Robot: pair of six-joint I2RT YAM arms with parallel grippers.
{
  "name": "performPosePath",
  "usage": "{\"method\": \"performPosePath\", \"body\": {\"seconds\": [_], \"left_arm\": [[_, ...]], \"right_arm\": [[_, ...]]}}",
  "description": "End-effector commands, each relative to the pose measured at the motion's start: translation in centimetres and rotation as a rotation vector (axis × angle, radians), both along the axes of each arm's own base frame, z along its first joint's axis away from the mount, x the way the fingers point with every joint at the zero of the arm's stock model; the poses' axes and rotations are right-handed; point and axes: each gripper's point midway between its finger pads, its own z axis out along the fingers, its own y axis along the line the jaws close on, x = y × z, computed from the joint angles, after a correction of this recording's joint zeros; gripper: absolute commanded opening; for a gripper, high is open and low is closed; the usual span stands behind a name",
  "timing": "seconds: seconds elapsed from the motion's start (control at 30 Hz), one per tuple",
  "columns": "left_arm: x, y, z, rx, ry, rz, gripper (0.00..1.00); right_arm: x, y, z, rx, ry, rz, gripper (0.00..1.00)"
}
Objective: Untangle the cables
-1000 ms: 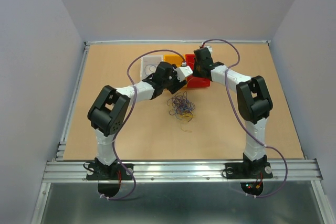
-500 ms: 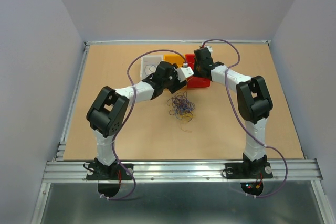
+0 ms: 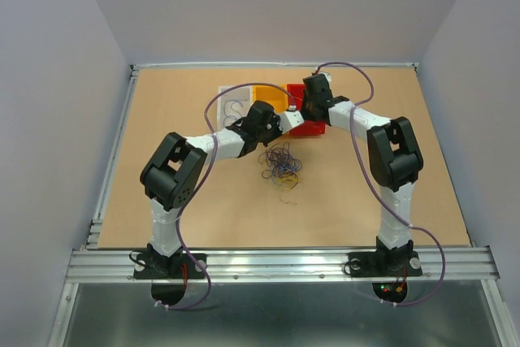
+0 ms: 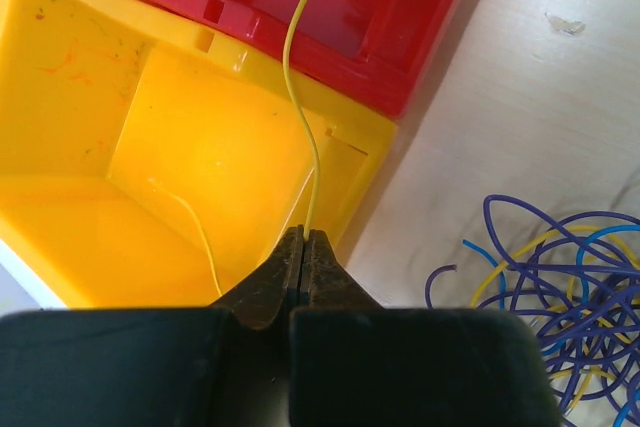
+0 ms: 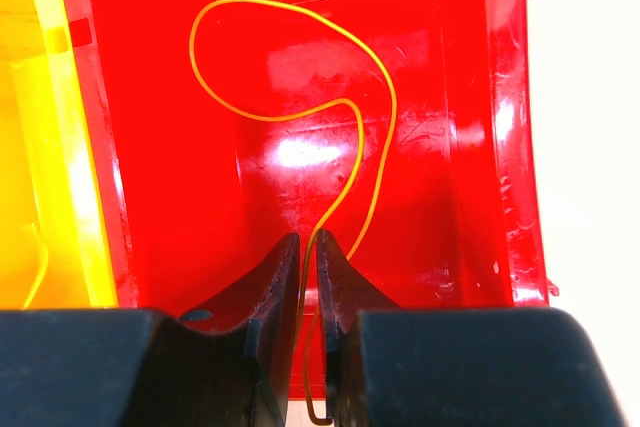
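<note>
Two wrist views reveal what the overhead misses: the left gripper (image 4: 303, 235) pinches tight on a yellow wire (image 4: 290, 77) above the yellow bin (image 4: 60, 67), while the right gripper (image 5: 308, 247) nips it over the red bin (image 5: 460, 147). Overhead, tangled cables (image 3: 280, 162) lie on the table (image 3: 366, 201).

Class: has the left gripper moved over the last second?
Yes. The left gripper shifted slightly right, toward the red bin, uncovering more of the yellow bin.
</note>
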Motion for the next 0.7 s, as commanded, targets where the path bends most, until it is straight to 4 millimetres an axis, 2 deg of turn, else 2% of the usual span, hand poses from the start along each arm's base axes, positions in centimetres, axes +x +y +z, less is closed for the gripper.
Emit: {"method": "performPosePath", "body": {"seconds": [0.0,0.17,0.27,0.3,0.37,0.4,0.5,0.53,0.67], "left_arm": [[1.3,-0.9,3.8,-0.063,-0.069,0.016,0.00],[1.5,-1.8,6.1,-0.115,-0.065,0.017,0.00],[1.3,-3.1,8.6,-0.171,-0.029,-0.008,0.00],[1.6,-3.9,10.2,-0.199,-0.036,-0.016,0.00],[1.2,-4.6,11.0,-0.229,0.013,-0.030,0.00],[1.5,-5.2,12.1,-0.252,0.011,-0.038,0.00],[1.4,-6.3,12.1,-0.286,0.070,-0.046,0.00],[1.6,-6.8,13.0,-0.311,0.075,-0.058,0.00],[1.8,-8.4,13.8,-0.394,0.170,-0.068,0.00]], "right_arm": [[0.3,0.2,0.9,0.037,-0.029,0.000,0.18],[0.4,0.3,0.3,0.035,-0.020,0.004,0.18],[0.4,0.5,0.0,0.042,-0.011,0.010,0.18],[0.4,0.6,-0.1,0.044,-0.009,0.010,0.18],[0.4,0.6,-0.2,0.045,-0.007,0.010,0.18],[0.3,0.6,-0.3,0.044,-0.006,0.010,0.18],[0.1,0.5,-0.1,0.047,-0.006,0.004,0.18],[0.2,0.4,0.3,0.050,-0.013,0.000,0.18],[0.1,0.0,0.4,0.060,-0.015,-0.014,0.18]]}}
